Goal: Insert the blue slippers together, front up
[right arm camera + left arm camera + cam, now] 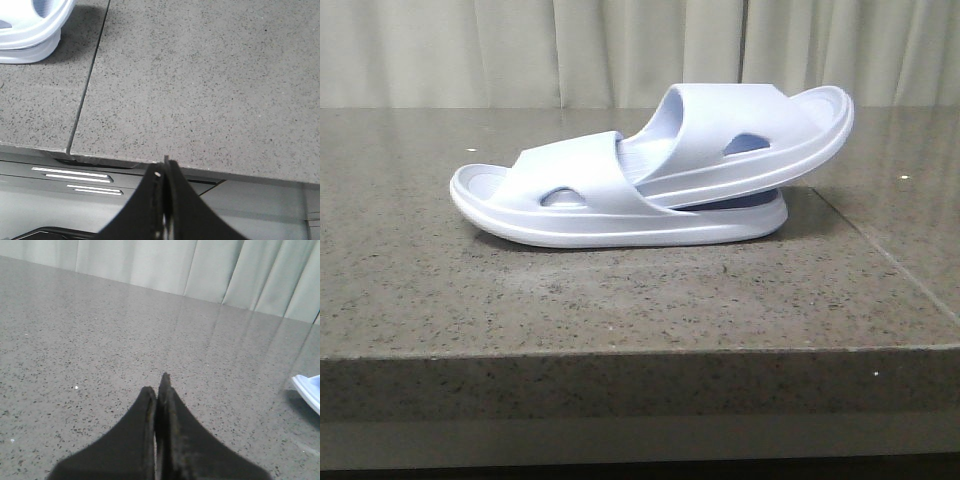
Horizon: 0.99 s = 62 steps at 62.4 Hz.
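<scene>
Two pale lavender-blue slippers lie nested on the grey stone table. The lower slipper [560, 205] lies flat on its sole, toe to the left. The upper slipper [760, 135] is pushed under the lower one's strap and tilts up to the right. Neither gripper shows in the front view. My left gripper [159, 385] is shut and empty above bare table, with a slipper's edge [309, 390] off to one side. My right gripper [165, 167] is shut and empty over the table's front edge, and the nested slippers' end [35, 30] shows in a corner of its view.
The speckled grey table [620, 300] has a seam [890, 262] running back on the right, also seen in the right wrist view [87, 85]. Pale curtains [520, 50] hang behind. Below the table's front edge a dark frame with light strips [75, 177] shows.
</scene>
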### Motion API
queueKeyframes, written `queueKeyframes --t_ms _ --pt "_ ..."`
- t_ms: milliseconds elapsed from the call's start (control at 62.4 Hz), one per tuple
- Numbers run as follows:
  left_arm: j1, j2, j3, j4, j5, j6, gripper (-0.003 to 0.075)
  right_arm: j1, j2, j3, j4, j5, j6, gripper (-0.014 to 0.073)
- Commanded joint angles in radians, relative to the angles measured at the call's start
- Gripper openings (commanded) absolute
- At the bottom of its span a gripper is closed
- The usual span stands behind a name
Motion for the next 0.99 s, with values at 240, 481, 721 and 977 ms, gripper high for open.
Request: queueKeyframes --t_ms 240,481,721,977 --pt "0.001 -0.084 0.030 0.105 -0.150 0.004 -0.0020 0.003 0.006 -0.021 -0.001 -0.067 0.000 -0.0068" --pt "0.001 -0.084 0.030 0.114 -0.194 0.004 -0.0020 0.003 0.006 -0.021 -0.001 -0.067 0.000 -0.0068" --pt "0.001 -0.084 0.030 0.114 -0.194 0.051 -0.0020 0.003 0.006 -0.021 -0.001 -0.067 0.000 -0.0068" --pt "-0.019 -0.084 0.030 0.116 -0.194 0.080 -0.0020 0.003 0.006 -0.021 -0.001 -0.067 0.000 -0.0068"
